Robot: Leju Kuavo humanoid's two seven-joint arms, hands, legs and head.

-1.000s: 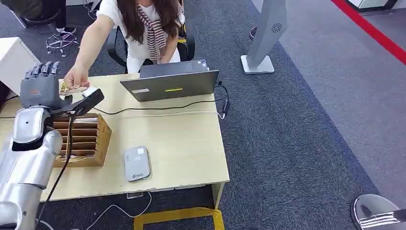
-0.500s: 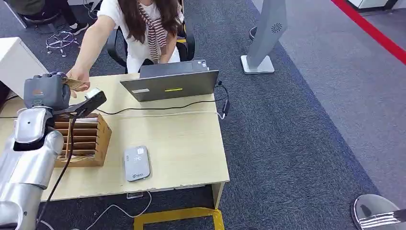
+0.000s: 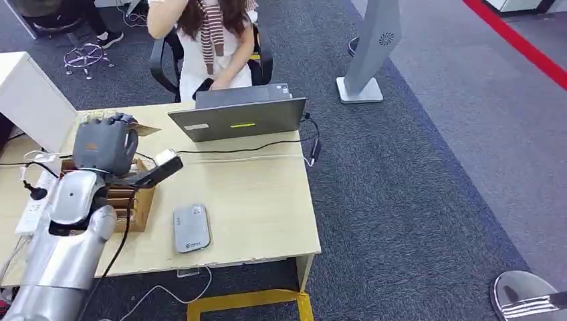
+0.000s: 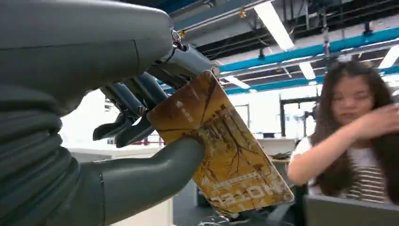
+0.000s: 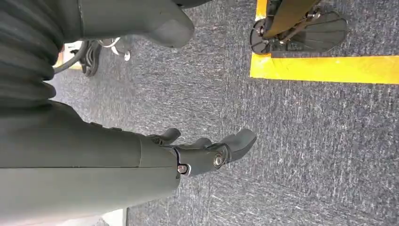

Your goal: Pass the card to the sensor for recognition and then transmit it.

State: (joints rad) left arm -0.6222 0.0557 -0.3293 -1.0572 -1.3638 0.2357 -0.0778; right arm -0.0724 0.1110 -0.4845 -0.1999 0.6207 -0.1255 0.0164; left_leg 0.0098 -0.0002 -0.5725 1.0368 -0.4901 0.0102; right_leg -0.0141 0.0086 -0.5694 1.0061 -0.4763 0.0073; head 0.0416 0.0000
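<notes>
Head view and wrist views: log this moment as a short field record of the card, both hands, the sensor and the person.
card: gold patterned card, pinched by the left hand between thumb and fingers
left hand position: raised over the wooden rack at the desk's left end
right hand: right hand holds nothing, hangs above carpet, fingers loosely curled
sensor: grey reader flat near the desk's front edge, apart from the card
person: person seated behind the laptop

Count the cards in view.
More than 1: a gold card pinched in the left hand above the wooden rack, plus gold cards lying on the desk behind the hand. The rack's slots may hide more.
</notes>
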